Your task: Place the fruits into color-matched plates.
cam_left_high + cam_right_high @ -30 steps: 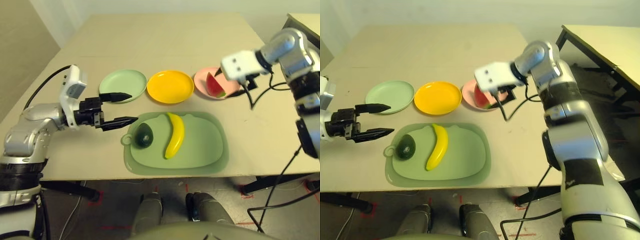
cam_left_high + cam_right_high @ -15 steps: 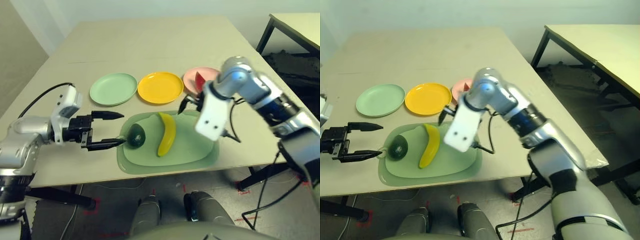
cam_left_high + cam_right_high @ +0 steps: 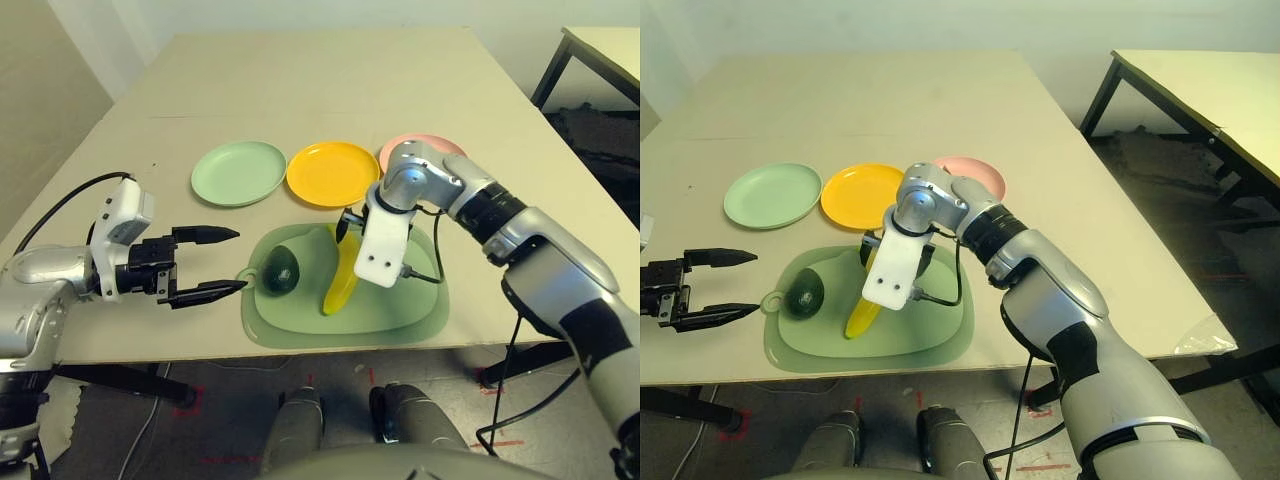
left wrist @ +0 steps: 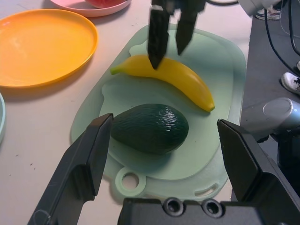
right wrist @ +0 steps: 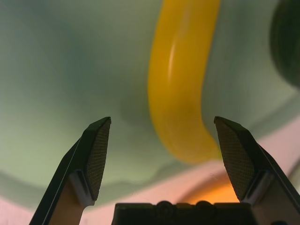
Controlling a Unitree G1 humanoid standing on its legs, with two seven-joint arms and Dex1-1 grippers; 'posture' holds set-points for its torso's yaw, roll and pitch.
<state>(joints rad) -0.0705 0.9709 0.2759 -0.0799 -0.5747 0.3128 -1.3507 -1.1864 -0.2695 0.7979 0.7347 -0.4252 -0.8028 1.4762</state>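
Left wrist view — unlabelled banana [image 4: 180, 77], avocado [image 4: 150, 127]

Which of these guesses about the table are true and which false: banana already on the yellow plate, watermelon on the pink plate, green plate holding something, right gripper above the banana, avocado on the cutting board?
1. The banana lies on the yellow plate. False: it lies on the green cutting board.
2. The watermelon wedge sits on the pink plate. True.
3. The mint green plate holds a fruit. False: nothing lies on it.
4. The right gripper is open, pointing down over the banana. True.
5. The avocado lies on the cutting board beside the banana. True.
6. The left gripper grips the avocado. False: it is open and short of the board.
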